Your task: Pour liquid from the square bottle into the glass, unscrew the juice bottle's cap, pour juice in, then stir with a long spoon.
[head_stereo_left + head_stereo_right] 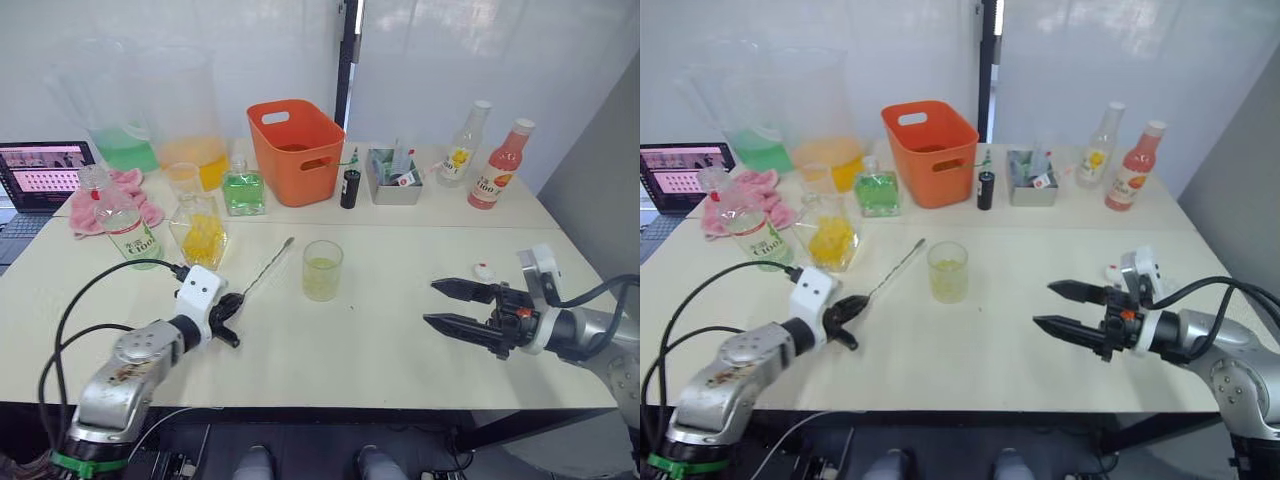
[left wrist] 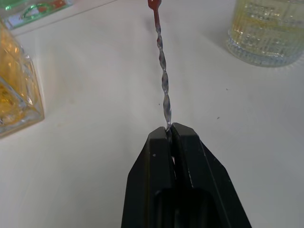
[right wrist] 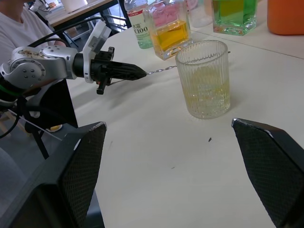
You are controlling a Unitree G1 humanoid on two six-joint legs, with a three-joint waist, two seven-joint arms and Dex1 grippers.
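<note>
— How many grippers?
— Two. The left gripper (image 1: 232, 313) pinches one long spoon (image 1: 268, 266) beside one glass (image 1: 322, 270), mid-table.
— The other?
— The right gripper (image 1: 447, 305) gapes wide near the table's right edge.

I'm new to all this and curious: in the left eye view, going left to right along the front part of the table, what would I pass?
Left end effector pinching the long spoon → the glass → the cap → right end effector, open.
</note>
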